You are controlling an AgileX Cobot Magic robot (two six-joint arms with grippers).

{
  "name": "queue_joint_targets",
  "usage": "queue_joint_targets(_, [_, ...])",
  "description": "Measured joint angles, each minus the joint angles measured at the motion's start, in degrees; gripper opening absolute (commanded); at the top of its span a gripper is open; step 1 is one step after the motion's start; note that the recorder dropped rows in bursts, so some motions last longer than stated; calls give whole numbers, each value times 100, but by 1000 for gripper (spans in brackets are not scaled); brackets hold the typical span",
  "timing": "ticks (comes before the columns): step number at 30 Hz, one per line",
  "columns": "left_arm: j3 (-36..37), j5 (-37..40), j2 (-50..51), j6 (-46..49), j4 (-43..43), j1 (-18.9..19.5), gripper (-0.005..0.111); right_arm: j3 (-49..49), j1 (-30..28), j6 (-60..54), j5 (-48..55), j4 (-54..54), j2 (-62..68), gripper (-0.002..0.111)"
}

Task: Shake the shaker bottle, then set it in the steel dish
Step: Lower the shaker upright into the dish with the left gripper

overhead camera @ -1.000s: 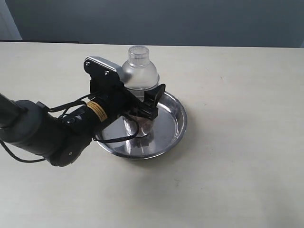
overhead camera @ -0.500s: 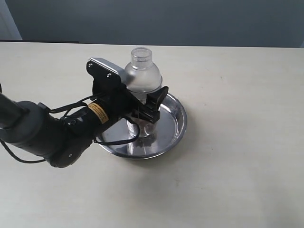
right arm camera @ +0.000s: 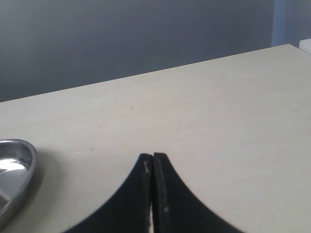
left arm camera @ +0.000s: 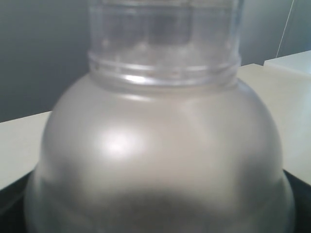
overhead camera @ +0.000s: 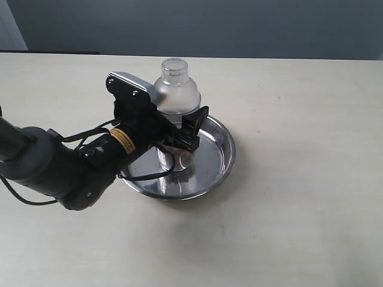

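Observation:
The frosted shaker bottle (overhead camera: 175,89) stands upright with its base inside the steel dish (overhead camera: 220,156), clear cap (overhead camera: 174,68) on top. My left gripper (overhead camera: 179,130) is shut on the bottle's body from the left; one black finger (overhead camera: 196,122) shows on the bottle's right side, the other is hidden. The bottle's domed shoulder (left arm camera: 160,145) fills the left wrist view. The brown contents are hidden by the arm. My right gripper (right arm camera: 153,156) is shut on nothing above bare table, with the dish's rim (right arm camera: 22,162) at the view's edge.
The pale table (overhead camera: 299,197) stretches around the dish to a dark wall (overhead camera: 239,24) at the back. My left arm (overhead camera: 54,164) with its cables lies across the table left of the dish.
The left gripper moved the bottle slightly right half a second ago, and has now brought it back to where it was a second ago.

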Motion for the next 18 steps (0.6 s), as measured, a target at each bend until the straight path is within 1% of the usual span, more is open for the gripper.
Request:
queue_joint_targets(8, [-23, 41, 0, 25, 352, 0, 72, 0, 0, 0, 0, 0, 0, -1])
queue_joint_targets(18, [-23, 41, 0, 25, 384, 0, 72, 0, 0, 0, 0, 0, 0, -1])
